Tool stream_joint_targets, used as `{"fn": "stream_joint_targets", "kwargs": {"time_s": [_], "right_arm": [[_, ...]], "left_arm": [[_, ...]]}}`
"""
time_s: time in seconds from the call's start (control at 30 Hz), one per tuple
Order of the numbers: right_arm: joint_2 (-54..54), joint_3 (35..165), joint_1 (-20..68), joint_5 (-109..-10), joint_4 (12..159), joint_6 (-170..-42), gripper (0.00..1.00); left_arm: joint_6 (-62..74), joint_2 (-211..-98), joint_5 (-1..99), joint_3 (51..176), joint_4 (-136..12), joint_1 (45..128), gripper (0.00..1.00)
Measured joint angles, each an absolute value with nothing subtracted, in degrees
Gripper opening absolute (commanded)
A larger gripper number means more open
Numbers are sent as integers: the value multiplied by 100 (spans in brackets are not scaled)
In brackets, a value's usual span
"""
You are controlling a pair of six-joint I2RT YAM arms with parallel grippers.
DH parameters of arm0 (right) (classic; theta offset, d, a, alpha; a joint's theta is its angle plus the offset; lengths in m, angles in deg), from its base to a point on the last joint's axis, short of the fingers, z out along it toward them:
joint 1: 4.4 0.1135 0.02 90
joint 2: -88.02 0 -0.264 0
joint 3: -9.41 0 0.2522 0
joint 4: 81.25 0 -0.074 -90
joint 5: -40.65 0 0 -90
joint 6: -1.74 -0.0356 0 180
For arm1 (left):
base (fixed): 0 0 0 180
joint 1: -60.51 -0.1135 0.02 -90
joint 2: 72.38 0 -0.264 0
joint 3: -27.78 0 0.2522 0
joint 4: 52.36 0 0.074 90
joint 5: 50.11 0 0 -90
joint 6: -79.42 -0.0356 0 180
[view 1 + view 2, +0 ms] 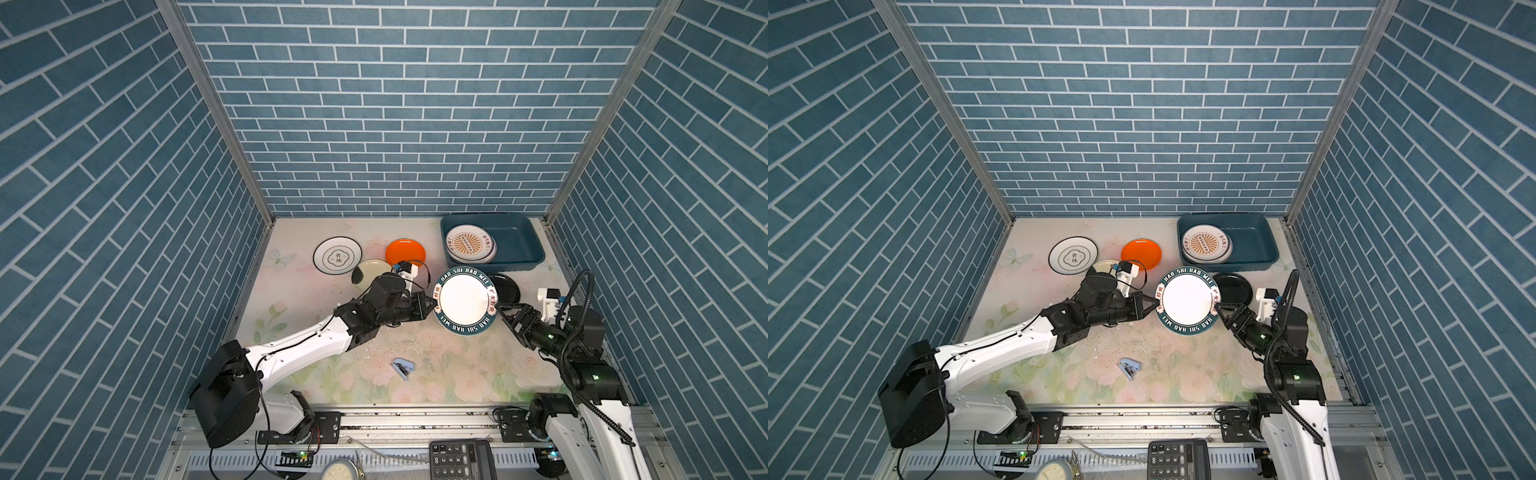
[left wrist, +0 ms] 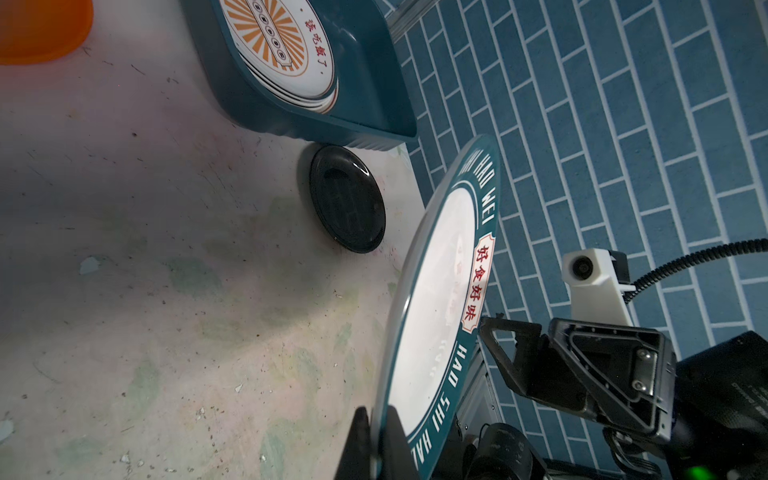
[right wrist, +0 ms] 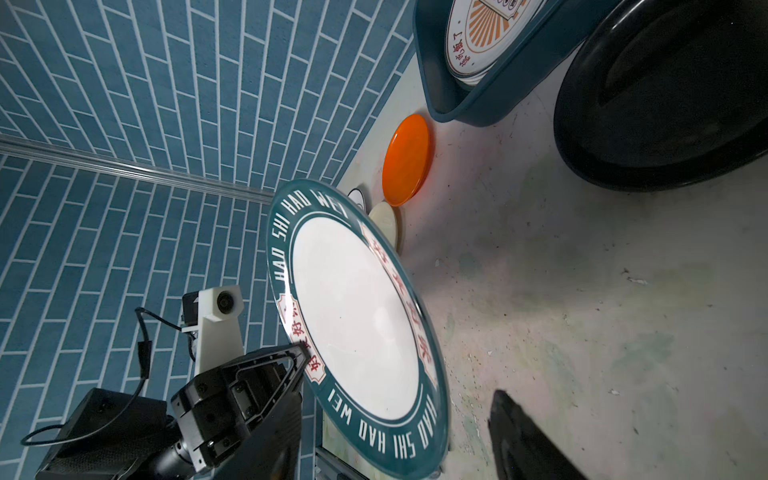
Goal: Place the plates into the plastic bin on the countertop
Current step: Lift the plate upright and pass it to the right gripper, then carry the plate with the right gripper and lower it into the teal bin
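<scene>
A white plate with a lettered teal rim (image 1: 463,301) (image 1: 1187,301) hangs above the countertop (image 1: 457,365). My left gripper (image 1: 432,305) (image 2: 376,449) is shut on its left rim. My right gripper (image 1: 500,309) (image 3: 395,449) stands open at the opposite rim, with a finger on each side and a gap showing. The teal plastic bin (image 1: 536,245) (image 1: 1268,241) at the back right holds a stack of plates with an orange sunburst one (image 1: 469,243) on top. A black plate (image 1: 507,289) lies just in front of the bin.
An orange plate (image 1: 405,251), a cream plate (image 1: 368,274) and a white black-rimmed plate (image 1: 337,254) lie at the back left, the cream one partly under my left arm. A small blue stapler-like thing (image 1: 403,368) lies near the front. Blue tiled walls close three sides.
</scene>
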State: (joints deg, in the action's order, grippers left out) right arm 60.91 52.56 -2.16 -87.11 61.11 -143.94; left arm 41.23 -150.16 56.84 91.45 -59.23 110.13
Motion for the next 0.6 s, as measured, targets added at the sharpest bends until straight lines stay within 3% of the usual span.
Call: {"fn": "stream_joint_targets", "kwargs": {"time_s": [0.2,0.43,0.6], "right_arm": [[5936,5243,-216,-8706,6189,-14388,53],[5822,5112,-216,-8678,6323,-14374,18],[5798,5075,-201,-8741,6375,-14193,0]], "left_arm": [[4123,-15093,5797,9278,-5879,11046,0],[4123,-15128,5865,9337,-5772,11048,0],[4258,-15182,5771,9337,-5763,11007,0]]}}
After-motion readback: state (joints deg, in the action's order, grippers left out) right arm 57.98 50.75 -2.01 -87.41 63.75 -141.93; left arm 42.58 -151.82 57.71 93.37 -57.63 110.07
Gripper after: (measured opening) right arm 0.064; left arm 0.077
